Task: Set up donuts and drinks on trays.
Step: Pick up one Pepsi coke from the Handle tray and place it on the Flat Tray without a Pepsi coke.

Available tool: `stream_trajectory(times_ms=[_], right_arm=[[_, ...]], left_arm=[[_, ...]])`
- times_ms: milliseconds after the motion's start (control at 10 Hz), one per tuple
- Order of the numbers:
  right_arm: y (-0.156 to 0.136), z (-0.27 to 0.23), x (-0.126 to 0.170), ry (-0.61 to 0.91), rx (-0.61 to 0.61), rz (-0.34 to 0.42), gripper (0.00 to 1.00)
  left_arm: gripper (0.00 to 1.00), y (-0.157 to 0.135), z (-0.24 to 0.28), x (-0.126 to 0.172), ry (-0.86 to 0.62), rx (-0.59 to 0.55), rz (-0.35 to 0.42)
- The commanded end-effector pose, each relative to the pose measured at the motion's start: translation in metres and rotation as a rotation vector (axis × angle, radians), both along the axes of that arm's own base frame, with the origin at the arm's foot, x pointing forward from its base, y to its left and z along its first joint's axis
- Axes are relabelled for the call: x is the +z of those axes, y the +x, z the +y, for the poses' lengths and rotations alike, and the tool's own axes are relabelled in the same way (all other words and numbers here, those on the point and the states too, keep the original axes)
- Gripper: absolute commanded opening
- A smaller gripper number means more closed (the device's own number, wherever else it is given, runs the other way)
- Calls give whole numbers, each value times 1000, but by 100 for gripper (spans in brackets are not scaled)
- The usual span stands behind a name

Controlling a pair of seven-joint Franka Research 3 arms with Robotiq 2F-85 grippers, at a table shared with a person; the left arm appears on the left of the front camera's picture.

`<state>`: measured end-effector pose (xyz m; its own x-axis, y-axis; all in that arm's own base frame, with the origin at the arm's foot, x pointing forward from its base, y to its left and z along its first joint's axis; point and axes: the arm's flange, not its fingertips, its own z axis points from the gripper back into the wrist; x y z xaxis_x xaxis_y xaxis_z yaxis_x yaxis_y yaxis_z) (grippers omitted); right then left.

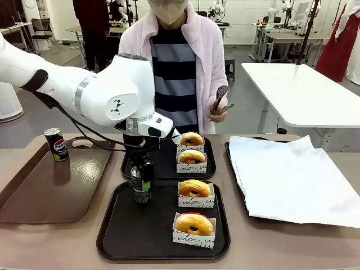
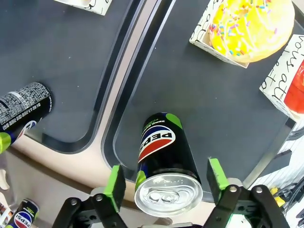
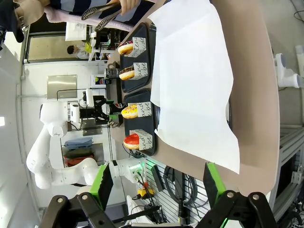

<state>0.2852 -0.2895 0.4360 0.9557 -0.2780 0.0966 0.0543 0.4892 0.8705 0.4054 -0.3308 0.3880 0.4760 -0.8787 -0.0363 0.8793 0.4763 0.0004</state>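
Left hand (image 2: 164, 187) stands wide around an upright can (image 2: 164, 161), its base hidden.

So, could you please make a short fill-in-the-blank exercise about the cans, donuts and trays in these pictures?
1. The near black tray holds ____ donuts.
2. The can between the fingers of the left tool stands on the near black ____.
3. One more can stands on the ____ tray at the robot's left.
4. The person holds a pair of ____.

Missing words: two; tray; brown; tongs
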Motion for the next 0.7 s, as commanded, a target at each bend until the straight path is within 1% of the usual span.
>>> stream_trajectory(times_ms=[0,300,400,500,600], right_arm=[[0,-1,0,7,3,-8,100],[0,-1,0,7,3,-8,100],[0,-1,0,7,3,-8,100],[0,-1,0,7,3,-8,100],[0,-1,0,7,3,-8,100]], left_arm=[[100,3,2,5,7,-20,12],[100,4,3,6,13,-11,16],[100,4,2,12,21,7,-6],[100,0,-1,26,29,50,-9],[100,-13,-3,48,54,100,-62]])
